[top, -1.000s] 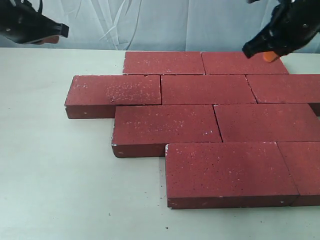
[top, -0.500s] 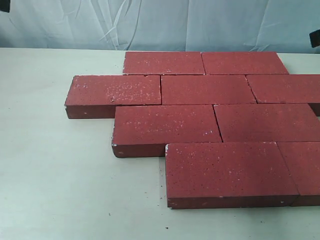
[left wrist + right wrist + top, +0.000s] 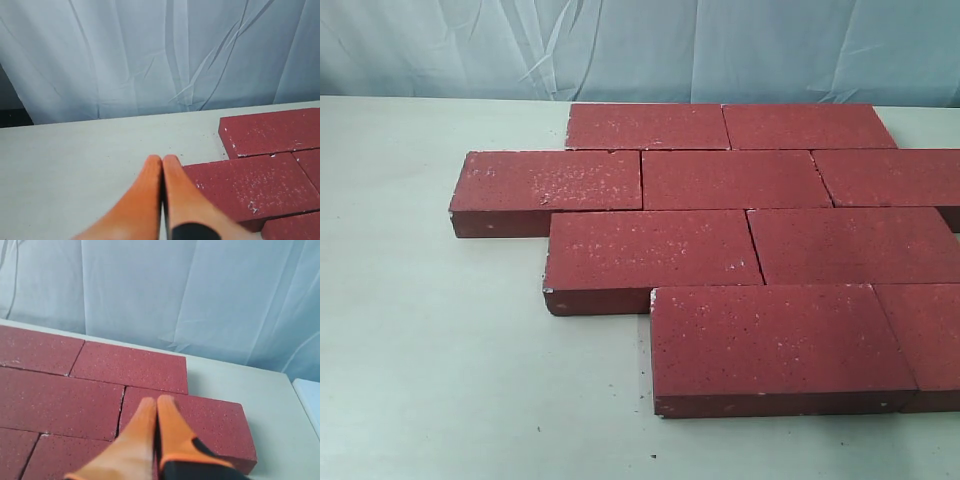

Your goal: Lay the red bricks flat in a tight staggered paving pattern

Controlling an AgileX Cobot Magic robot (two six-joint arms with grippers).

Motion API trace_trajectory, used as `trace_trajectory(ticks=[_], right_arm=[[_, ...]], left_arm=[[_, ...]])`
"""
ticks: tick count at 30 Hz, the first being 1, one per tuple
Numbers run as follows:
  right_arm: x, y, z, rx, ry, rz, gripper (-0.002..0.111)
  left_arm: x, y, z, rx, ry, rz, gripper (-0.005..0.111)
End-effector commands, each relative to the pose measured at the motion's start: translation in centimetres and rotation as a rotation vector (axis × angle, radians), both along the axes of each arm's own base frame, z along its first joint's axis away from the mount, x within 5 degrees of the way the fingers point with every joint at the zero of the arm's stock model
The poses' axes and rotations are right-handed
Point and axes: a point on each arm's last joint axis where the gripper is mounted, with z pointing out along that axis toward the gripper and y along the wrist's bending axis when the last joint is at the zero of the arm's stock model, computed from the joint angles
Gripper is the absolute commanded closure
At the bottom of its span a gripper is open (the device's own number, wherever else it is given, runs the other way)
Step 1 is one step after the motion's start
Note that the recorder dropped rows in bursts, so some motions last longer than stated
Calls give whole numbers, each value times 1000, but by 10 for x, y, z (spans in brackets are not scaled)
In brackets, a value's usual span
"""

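Exterior view has the red bricks (image 3: 735,179) lying flat on the white table (image 3: 420,350), nine by my count, packed edge to edge in four staggered rows: two at the 12 o'clock end, then three, then two, then two more at the 6 o'clock end. The whole patch sits toward 3 o'clock and runs off the frame there, while the second-row end brick (image 3: 548,180) pokes out furthest toward 9 o'clock. Joints look tight, just hairline gaps. Wrinkly pale blue cloth (image 3: 470,50) hangs behind at 12. Left wrist view: left gripper (image 3: 162,162) has its orange fingers (image 3: 145,200) pressed together with nothing between them, tips over bare table just beside a brick corner. Right wrist view: right gripper (image 3: 156,402) is closed up empty too, over a brick at the patch's outer edge.
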Motion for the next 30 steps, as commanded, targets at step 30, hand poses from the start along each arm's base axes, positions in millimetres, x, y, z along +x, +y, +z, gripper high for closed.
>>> trace_trajectory(ticks=[30], right_arm=[[-84,-3,7,68,-381,0,109]], left_arm=[[-121,-1,-27,-202,-246,-41,107]])
